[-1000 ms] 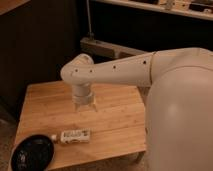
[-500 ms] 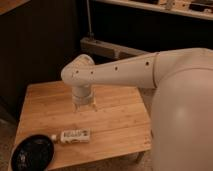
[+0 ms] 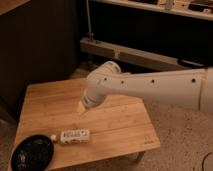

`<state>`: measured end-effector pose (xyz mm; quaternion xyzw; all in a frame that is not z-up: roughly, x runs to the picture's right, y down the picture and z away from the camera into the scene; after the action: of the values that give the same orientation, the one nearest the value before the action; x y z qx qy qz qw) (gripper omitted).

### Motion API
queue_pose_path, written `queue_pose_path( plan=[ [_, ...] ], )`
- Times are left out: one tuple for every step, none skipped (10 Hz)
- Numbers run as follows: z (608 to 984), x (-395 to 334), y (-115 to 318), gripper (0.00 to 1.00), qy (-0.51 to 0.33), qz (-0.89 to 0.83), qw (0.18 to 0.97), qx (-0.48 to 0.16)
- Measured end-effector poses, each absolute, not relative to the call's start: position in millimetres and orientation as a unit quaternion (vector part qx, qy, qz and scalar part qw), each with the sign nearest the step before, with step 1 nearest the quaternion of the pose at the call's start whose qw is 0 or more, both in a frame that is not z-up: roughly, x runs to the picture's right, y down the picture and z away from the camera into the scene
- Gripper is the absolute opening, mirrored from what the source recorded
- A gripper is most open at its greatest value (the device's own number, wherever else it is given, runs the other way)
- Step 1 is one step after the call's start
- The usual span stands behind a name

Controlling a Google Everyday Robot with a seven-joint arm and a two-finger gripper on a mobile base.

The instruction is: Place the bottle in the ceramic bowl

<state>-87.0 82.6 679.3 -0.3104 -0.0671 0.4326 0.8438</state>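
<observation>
The bottle lies on its side near the front of the wooden table, white cap pointing left. The ceramic bowl is glossy black and sits at the table's front left corner, just left of the bottle. My gripper hangs from the white arm above the middle of the table, behind the bottle and slightly to its right. It holds nothing.
A low wooden shelf or bench runs behind the table. Dark wall panels stand at the back left. Speckled floor lies to the table's right.
The arm and gripper have turned and risen a little. The bottle and bowl have not moved.
</observation>
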Motion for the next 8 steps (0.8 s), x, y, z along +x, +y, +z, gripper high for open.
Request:
queue_pose_path(
  plan=[
    [677.1,-85.1,80.1,0.65,-0.098,0.404,0.855,-0.310],
    [673.6,-79.9,74.6,0.65,-0.143,0.364,0.870,-0.301],
    [672.0,-79.1,72.4,0.65,-0.164,0.343,0.876,-0.296],
    [670.0,-78.1,69.6,0.65,-0.182,0.327,0.881,-0.290],
    [669.2,-76.1,68.4,0.65,-0.191,0.316,0.885,-0.285],
    [665.9,-84.4,71.0,0.65,-0.197,0.313,0.883,-0.288],
    [660.7,-91.5,72.9,0.65,-0.206,0.306,0.883,-0.291],
    [657.3,-95.9,76.0,0.65,-0.217,0.287,0.886,-0.292]
  ],
)
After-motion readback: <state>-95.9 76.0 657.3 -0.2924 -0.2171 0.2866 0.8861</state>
